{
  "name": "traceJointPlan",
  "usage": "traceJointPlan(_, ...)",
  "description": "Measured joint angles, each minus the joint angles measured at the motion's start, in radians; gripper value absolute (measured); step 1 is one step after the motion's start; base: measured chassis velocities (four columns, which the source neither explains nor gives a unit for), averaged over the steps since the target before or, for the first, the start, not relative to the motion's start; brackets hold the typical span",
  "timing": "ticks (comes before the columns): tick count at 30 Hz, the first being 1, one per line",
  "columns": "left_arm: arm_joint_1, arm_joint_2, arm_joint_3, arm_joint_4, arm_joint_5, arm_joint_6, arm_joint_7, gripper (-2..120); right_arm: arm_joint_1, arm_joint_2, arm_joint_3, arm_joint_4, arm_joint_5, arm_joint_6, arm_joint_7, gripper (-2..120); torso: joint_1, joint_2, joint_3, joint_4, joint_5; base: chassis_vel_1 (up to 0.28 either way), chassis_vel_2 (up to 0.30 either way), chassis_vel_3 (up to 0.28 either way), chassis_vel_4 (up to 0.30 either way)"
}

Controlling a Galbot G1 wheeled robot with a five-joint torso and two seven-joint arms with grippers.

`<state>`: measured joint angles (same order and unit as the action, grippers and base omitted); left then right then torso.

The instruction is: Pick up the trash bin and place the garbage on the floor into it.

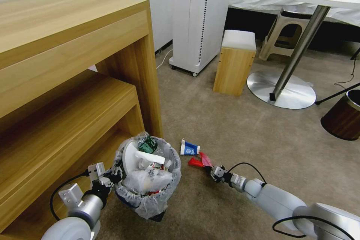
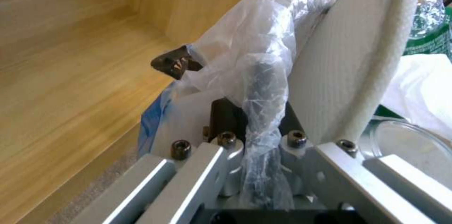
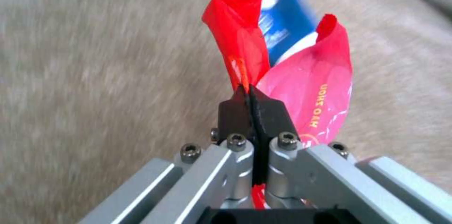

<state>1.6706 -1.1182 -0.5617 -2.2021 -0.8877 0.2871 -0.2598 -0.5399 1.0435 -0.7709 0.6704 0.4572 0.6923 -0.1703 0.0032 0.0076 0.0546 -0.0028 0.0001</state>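
Pinching the red wrapper [image 3: 306,86] by a thin edge, my right tool [image 1: 213,170] risks dropping it short of the trash bin [image 1: 150,180] at nine o'clock, rim-clamped by my left tool [image 1: 108,178].

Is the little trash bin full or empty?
Nearly full. The trash bin, held at its rim by the left gripper, is piled to the top with a white slipper, green-labelled bottle and wrappers.
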Motion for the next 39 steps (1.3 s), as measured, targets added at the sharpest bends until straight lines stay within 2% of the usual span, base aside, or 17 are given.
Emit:
traceJointPlan(9, -0.023, 0.002, 0.007, 0.04, 0.0, 0.0, -0.005, 3, -0.019, -0.1, 0.05, 0.159, 0.001, 0.044, -0.013, 0, 0.0, 0.0, 0.0, 0.0002, -0.0002, 0.0, 0.0, 0.0, 0.0)
traceJointPlan(12, -0.03, 0.002, 0.01, 0.055, 0.001, 0.002, -0.006, 3, -0.008, -0.157, 0.043, 0.279, 0.027, 0.036, -0.015, 0, 0.0, 0.0, 0.0, 0.0003, -0.0001, 0.0, 0.0, 0.0, 0.0)
traceJointPlan(13, -0.03, 0.002, 0.01, 0.055, 0.001, 0.002, -0.006, 3, -0.008, -0.157, 0.043, 0.279, 0.027, 0.036, -0.015, 0, 0.0, 0.0, 0.0, 0.0003, -0.0001, 0.0, 0.0, 0.0, 0.0)
traceJointPlan(15, -0.036, 0.002, 0.013, 0.057, 0.001, 0.004, -0.008, 3, 0.016, -0.2, 0.032, 0.388, 0.051, 0.016, -0.013, 0, 0.0, 0.0, 0.0, 0.0002, -0.0003, 0.0, 0.0, 0.0, 0.0)
traceJointPlan(20, -0.042, 0.002, 0.016, 0.057, 0.0, 0.007, -0.015, 3, 0.048, -0.239, 0.023, 0.499, 0.07, 0.0, -0.007, 0, 0.0, 0.0, 0.0, 0.0005, -0.0001, 0.0, 0.0, 0.0, 0.0)
traceJointPlan(23, -0.044, 0.003, 0.017, 0.052, -0.001, 0.01, -0.017, 3, 0.096, -0.281, 0.001, 0.627, 0.096, -0.025, 0.006, 0, 0.0, 0.0, 0.0, 0.0003, 0.0, 0.0, 0.0, 0.0, 0.0)
traceJointPlan(31, -0.045, 0.003, 0.017, 0.038, -0.002, 0.015, -0.02, 3, 0.24, -0.308, -0.07, 0.782, 0.137, -0.051, 0.027, 0, 0.0, 0.0, 0.0, 0.0003, -0.0003, 0.0, 0.0, 0.0, 0.0)
traceJointPlan(33, -0.044, 0.004, 0.017, 0.028, -0.004, 0.018, -0.023, 3, 0.31, -0.293, -0.103, 0.828, 0.153, -0.055, 0.039, 0, 0.0, 0.0, 0.0, 0.0006, -0.0002, 0.0, 0.0, 0.0, 0.0)
traceJointPlan(39, -0.049, 0.008, 0.016, 0.015, -0.01, 0.025, -0.033, 3, 0.393, -0.266, -0.151, 0.921, 0.191, -0.068, 0.05, 0, 0.0, 0.0, 0.0, 0.0003, -0.0003, 0.0, 0.0, 0.0, 0.0)
